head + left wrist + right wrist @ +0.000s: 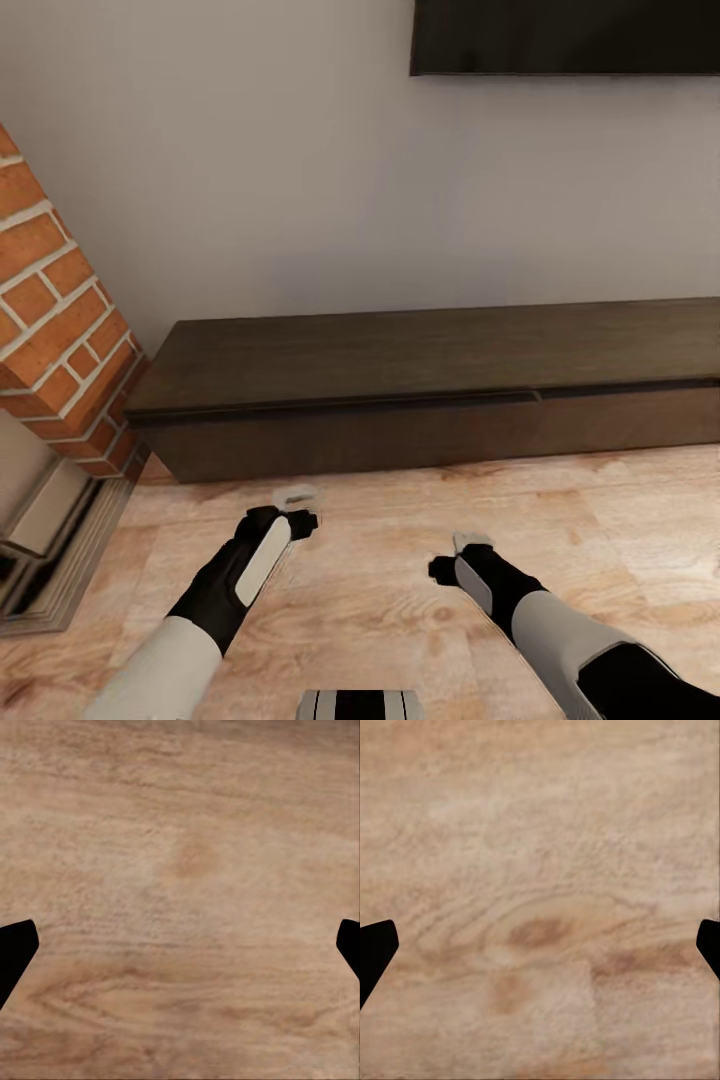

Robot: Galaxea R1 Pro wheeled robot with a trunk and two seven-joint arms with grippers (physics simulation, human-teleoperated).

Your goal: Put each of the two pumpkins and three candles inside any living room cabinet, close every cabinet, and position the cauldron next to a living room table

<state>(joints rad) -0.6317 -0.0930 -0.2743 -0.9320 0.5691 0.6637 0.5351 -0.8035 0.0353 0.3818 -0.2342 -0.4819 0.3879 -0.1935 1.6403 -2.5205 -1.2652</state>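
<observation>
The cabinet (430,400), a long low dark-brown console, stands against the grey wall with its flat fronts shut. Both arms hang over the wooden floor (400,600) in front of it. My left gripper (293,508) points down at bare floorboards; in the left wrist view its black fingertips (15,949) sit far apart at the frame's sides, so my left gripper (180,952) is open and empty. My right gripper (457,556) is likewise open over bare floor, with nothing between the fingertips (375,949) in the right wrist view. The pumpkins, candles and cauldron are out of view.
A red brick fireplace (60,330) juts out at the left, its metal-framed opening (50,560) reaching the floor. A dark wall-mounted screen (565,35) hangs above the cabinet. Part of my own base (360,703) shows at the bottom edge.
</observation>
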